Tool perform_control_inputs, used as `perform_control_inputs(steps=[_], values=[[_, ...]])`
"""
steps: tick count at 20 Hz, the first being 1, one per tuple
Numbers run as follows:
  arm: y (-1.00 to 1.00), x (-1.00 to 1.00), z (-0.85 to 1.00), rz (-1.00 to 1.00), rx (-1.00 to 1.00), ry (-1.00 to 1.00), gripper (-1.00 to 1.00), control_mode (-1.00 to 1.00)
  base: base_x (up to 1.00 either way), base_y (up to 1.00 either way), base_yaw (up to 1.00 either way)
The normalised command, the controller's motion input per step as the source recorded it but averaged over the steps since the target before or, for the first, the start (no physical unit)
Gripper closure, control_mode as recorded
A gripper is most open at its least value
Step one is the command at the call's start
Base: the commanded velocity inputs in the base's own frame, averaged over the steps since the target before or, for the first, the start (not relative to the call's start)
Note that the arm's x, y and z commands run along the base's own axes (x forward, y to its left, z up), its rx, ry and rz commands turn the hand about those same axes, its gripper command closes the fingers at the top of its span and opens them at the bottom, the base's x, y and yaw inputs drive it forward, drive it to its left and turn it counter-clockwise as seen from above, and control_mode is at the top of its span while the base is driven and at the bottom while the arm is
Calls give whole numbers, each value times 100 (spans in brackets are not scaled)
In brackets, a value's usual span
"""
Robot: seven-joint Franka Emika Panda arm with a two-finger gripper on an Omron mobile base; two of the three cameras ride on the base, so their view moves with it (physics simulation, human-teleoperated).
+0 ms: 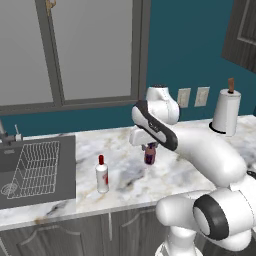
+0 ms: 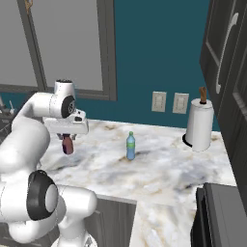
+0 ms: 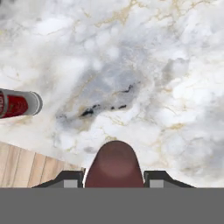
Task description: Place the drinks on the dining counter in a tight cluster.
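Marble worktop by the sink is where everything sits right now, not the dining counter, so my read is this is the pickup end of the job. From the left base view, the gripper hangs under the wrist with the maroon bottle clamped between its jaws and lifted clear of the marble. That's probably so it can be carried without dragging across the stone. The white bottle stands upright near the front edge, close to the sink, well apart from the gripper. A paper towel roll stands at the back right, out of the way.

From the right base view, same story from the other side: the maroon one hangs upright below the hand, off the surface. The blue-green bottle stands upright mid-worktop, well apart from the held one. So the three drinks are spread out along this worktop, nowhere near a cluster yet.

Hand view looks straight down, so the maroon bottle's rounded top sits right between the two fingertips, which press on it from both sides. Below is bare marble, with the white bottle at the left edge. Wood floor shows in the bottom left corner, so the hand is fairly near the worktop's edge. I'd guess a wobble matters here, since the grip is high on the bottle.
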Motion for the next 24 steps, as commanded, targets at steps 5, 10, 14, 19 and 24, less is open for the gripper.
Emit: perform_control_inputs(steps=[5, 10, 14, 19, 24], values=[[-47, -61, 56, 0, 0, 0, 100, -100, 0, 0, 0], [-43, -71, 53, -3, 0, -2, 100, -100, 0, 0, 0], [-28, -63, 67, -3, 4, -5, 100, -100, 0, 0, 0], [-15, -52, 33, -2, 4, -14, 100, -100, 0, 0, 0], [0, -5, 0, 0, 0, -8, 100, -100, 0, 0, 0]])
